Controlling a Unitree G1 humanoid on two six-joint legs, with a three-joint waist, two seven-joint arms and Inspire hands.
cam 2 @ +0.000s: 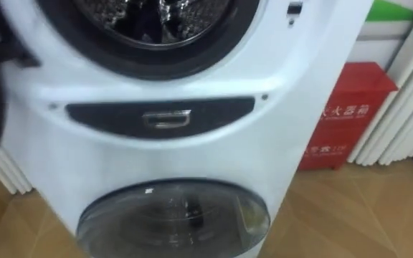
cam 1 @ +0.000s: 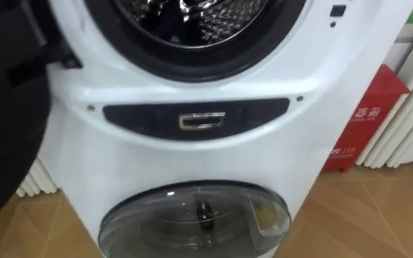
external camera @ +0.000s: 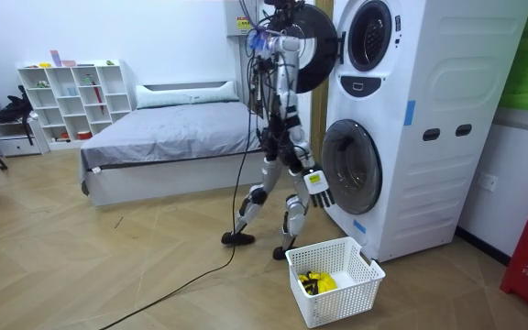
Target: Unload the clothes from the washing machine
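Observation:
I stand close in front of a white stacked washing machine point(external camera: 411, 119). Its upper drum point(cam 1: 192, 18) is open, with bare metal inside and no clothes visible in the part I see. The dark upper door point(cam 1: 6, 107) hangs swung out to my left. The lower door point(cam 1: 196, 218) is closed. In the room view my right hand point(external camera: 317, 188) hangs low beside the lower door with relaxed fingers and holds nothing. A white basket point(external camera: 337, 298) stands on the floor at my right side, with a yellow and black garment point(external camera: 319, 282) in it.
A red box point(cam 1: 368, 118) stands on the floor right of the machine, next to a white curtain point(cam 1: 407, 122). Another curtain point(cam 1: 38, 179) is at the left. A bed point(external camera: 163, 137) and a white shelf point(external camera: 71, 96) stand behind me.

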